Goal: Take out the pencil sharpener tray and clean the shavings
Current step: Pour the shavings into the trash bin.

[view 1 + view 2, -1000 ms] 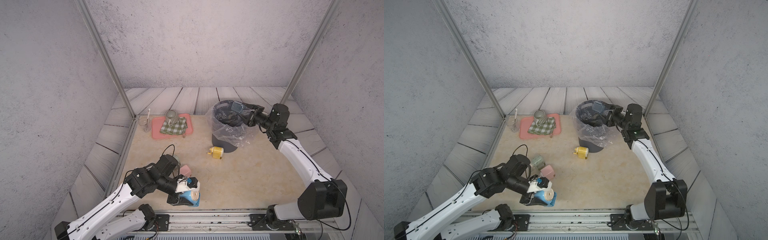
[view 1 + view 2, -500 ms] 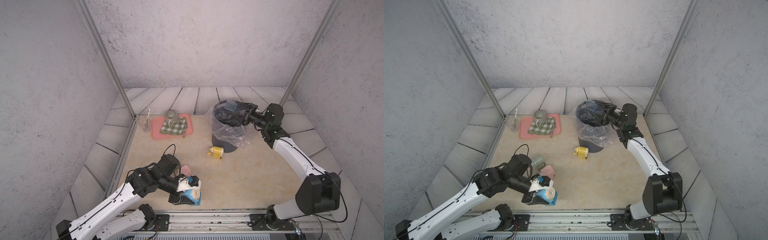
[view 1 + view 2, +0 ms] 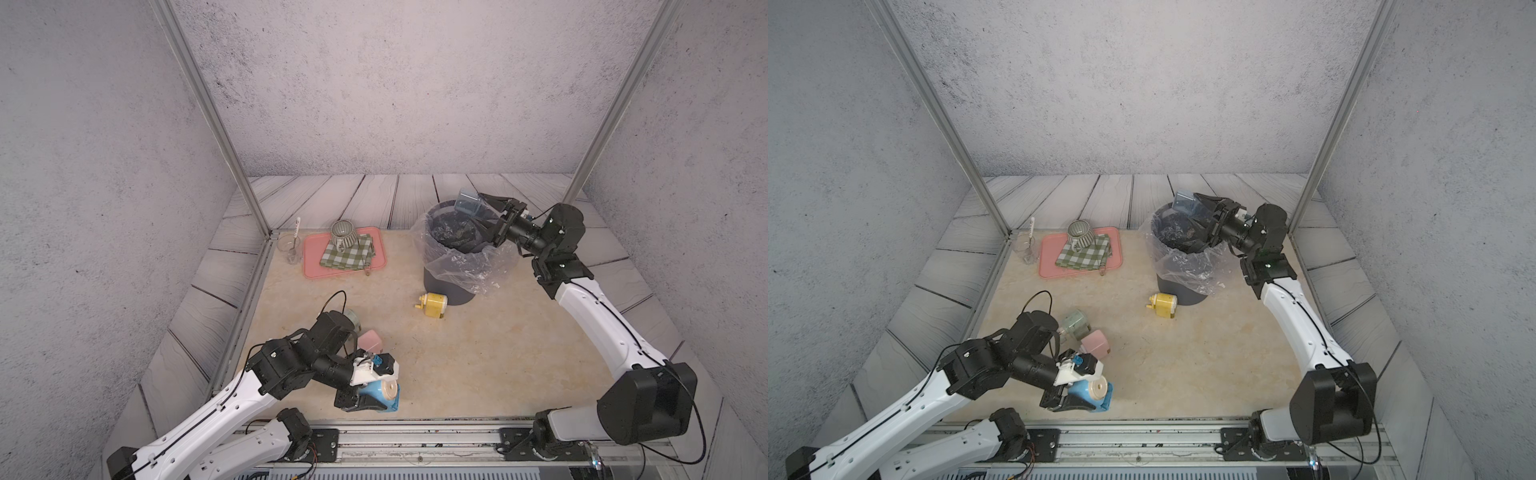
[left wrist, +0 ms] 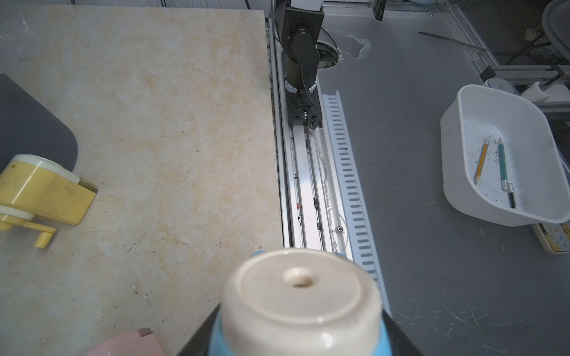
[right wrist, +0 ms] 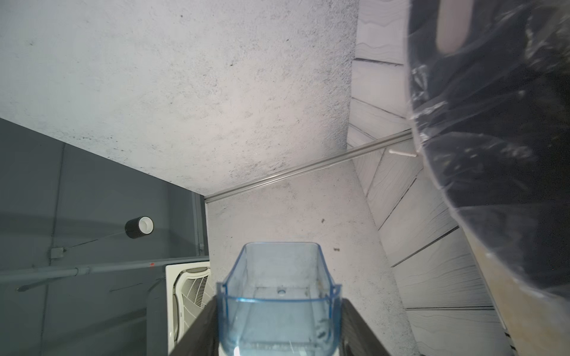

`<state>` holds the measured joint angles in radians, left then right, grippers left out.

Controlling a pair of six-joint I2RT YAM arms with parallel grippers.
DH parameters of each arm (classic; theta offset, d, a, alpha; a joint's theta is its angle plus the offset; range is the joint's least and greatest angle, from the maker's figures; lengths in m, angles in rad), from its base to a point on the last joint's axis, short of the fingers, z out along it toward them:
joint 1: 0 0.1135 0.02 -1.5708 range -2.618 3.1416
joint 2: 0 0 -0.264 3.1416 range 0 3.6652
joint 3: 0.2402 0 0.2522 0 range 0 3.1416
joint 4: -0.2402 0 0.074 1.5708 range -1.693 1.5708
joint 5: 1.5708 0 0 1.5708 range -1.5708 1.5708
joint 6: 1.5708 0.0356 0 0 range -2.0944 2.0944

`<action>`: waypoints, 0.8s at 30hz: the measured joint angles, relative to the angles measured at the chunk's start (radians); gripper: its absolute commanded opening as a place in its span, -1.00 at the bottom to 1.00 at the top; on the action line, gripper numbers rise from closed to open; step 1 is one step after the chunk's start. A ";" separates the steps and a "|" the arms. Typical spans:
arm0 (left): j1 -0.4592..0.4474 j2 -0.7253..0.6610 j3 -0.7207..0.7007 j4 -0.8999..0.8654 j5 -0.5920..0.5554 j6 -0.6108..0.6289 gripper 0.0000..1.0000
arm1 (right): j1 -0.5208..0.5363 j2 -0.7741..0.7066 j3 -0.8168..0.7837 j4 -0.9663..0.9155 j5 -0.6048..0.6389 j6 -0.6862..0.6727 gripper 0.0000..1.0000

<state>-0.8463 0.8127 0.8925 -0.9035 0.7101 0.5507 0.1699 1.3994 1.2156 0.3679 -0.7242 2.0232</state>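
Top views first. Over the last second the right gripper [image 3: 486,212] has carried the clear blue shavings tray [image 3: 466,203] a bit further across the lined trash bin [image 3: 444,289], toward its far rim, and rolled its wrist. I'd guess the dump is happening or about done, and the trip back comes next. The left gripper [image 3: 372,401] hasn't budged. It's clamped on the blue pencil sharpener [image 3: 388,390] near the table's [image 3: 478,361] front edge.

Count in both top views:
- One yellow sharpener [image 3: 433,304] at the bin's foot.
- One pink block [image 3: 1096,344] and one pale green block [image 3: 1074,324] by the left arm. They could be more sharpeners, can't swear to it.
- One bin.
- One pink serving tray [image 3: 309,266] carrying one checked cloth [image 3: 345,255] and one striped mug [image 3: 343,235].
- One glass [image 3: 291,249] beside it.

Left wrist: the blue sharpener's cream face fills the foreground, with dark fingers [image 4: 194,342] on either side. Off the table sits one white tub [image 4: 509,129] with three pencils in it.

Right wrist: the shavings tray is pinched across its width between dark fingers [image 5: 197,333]. It looks nearly empty, just dust. The bin's mouth sits off to one side here, so I can't tell exactly how the tray lines up over it.
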 measured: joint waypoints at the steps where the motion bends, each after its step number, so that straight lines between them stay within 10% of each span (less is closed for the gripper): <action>1: 0.000 -0.003 -0.002 0.003 0.000 -0.002 -1.00 | 0.000 0.007 -0.015 -0.018 -0.005 0.002 -1.00; 24: 0.000 0.035 -0.005 0.010 -0.004 0.003 -1.00 | -0.034 -0.010 0.077 -0.179 0.008 -0.009 -1.00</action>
<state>-0.8463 0.8478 0.8879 -0.8940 0.7063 0.5541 0.1356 1.3899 1.2930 0.1894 -0.7158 2.0144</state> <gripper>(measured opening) 0.621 0.563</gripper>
